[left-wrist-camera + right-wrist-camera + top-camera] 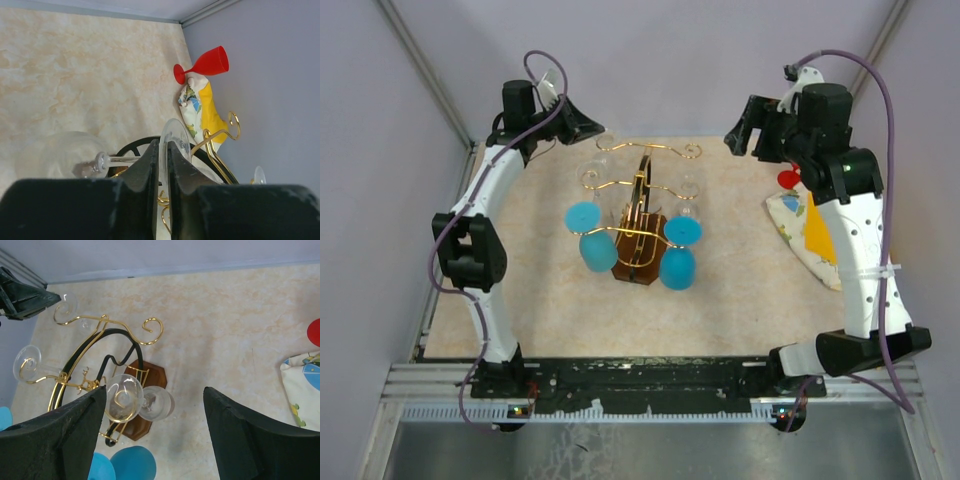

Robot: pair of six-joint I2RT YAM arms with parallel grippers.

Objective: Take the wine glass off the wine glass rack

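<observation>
As the left wrist view shows it, the left gripper point(163, 150) is nearly shut, its jaws pinched on the thin clear foot of a glass point(177, 132). A stem and a pale bowl to the left appear to belong to the same glass, though that cannot be told for sure. Just beyond the jaws a gold curl of the rack point(226, 129) is seen, so the glass is judged to be hanging on an upper arm at the rack's far side — gripped, not yet taken off. The right gripper point(154, 405) is held wide open to the right of the rack, with nothing between its jaws. Further out, blue glasses point(582, 215) hang lower on the rack, and a red glass point(207, 62) lies by a cloth point(200, 110) at the table's point(740, 300) right side. The grasp step is judged to be in hand. Next, the foot would need to be slid outward along the wire and past the curled end — slowly and level, since neighbouring glasses are near and so thin a foot could slip from the grip.
</observation>
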